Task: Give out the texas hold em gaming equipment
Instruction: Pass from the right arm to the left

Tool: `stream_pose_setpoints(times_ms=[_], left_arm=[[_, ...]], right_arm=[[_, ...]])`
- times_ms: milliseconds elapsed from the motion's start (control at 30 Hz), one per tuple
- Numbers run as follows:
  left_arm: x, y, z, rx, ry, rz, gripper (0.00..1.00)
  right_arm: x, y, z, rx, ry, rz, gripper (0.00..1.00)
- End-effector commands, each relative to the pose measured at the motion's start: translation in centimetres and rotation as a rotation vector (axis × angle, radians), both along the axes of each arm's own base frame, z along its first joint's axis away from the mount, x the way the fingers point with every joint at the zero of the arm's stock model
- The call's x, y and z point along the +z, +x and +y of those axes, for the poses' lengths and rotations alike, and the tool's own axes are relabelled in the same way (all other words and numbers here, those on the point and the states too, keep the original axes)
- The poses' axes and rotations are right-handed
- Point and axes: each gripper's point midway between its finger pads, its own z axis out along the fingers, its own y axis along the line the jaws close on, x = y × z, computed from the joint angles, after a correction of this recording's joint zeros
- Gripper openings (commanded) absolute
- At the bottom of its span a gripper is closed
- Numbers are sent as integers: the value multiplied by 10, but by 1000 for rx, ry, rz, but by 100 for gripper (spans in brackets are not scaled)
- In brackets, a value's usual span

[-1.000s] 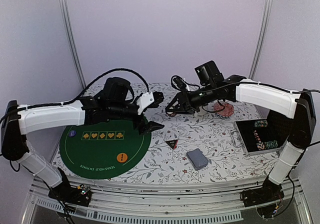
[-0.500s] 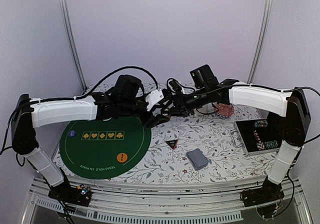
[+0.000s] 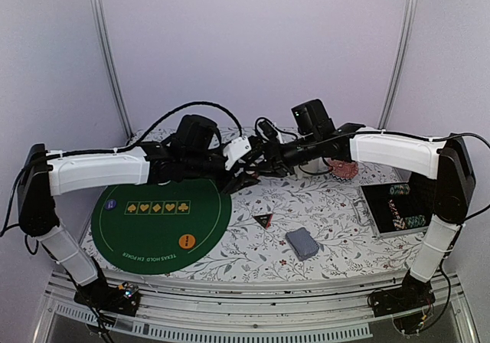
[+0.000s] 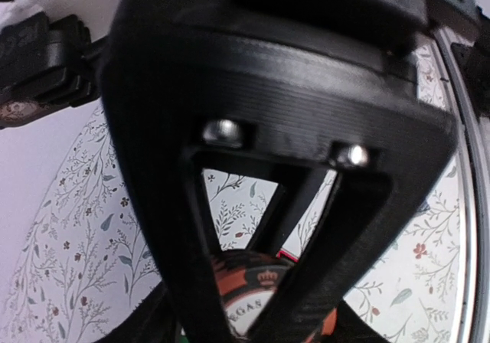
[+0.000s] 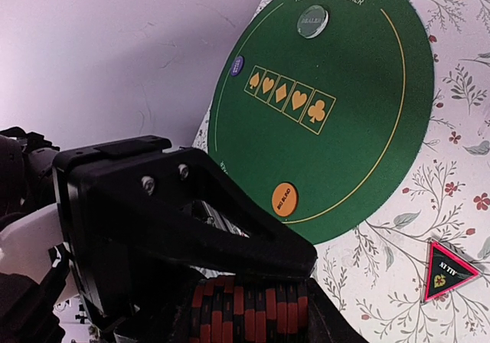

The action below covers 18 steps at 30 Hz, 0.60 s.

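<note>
Top view, case: the open black case [image 3: 377,205] at right holds poker chips [image 3: 409,222].
Top view, pincers: my left pincer [image 3: 242,178] and right pincer [image 3: 262,167] meet beyond the green mat [image 3: 145,232].
Left wrist: chip stack [image 4: 264,301] end-on at my fingertips; I cannot tell the grip.
Right wrist: my right pincer grasps the chip stack; orange button [image 5: 284,199] lies on the mat.

Robotics lab booth: plain lilac walls [image 3: 253,44] and metal poles [image 3: 107,52] enclose a floral-covered table [image 3: 329,205], robot arms [image 3: 92,171] bolted to an aluminium rail [image 3: 253,293] at its near edge.
</note>
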Motion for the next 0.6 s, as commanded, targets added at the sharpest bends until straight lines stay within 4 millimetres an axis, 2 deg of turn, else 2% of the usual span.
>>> stream_pose_setpoints(times_ms=[0, 233, 267, 367, 567], left_arm=[[10, -1, -7, -10, -45, -28, 48], [11, -1, -6, -5, -49, -33, 35], [11, -1, -6, 0, -49, -33, 37], [12, 0, -6, 2, -53, -31, 52], [12, -1, -7, -2, -55, -29, 52]], right_arm=[[12, -3, 8, 27, 62, -7, 2], [13, -2, 8, 21, 65, -8, 2], [13, -3, 9, 22, 66, -8, 2], [12, -3, 10, 24, 66, -4, 2], [15, -1, 10, 18, 73, -10, 2]])
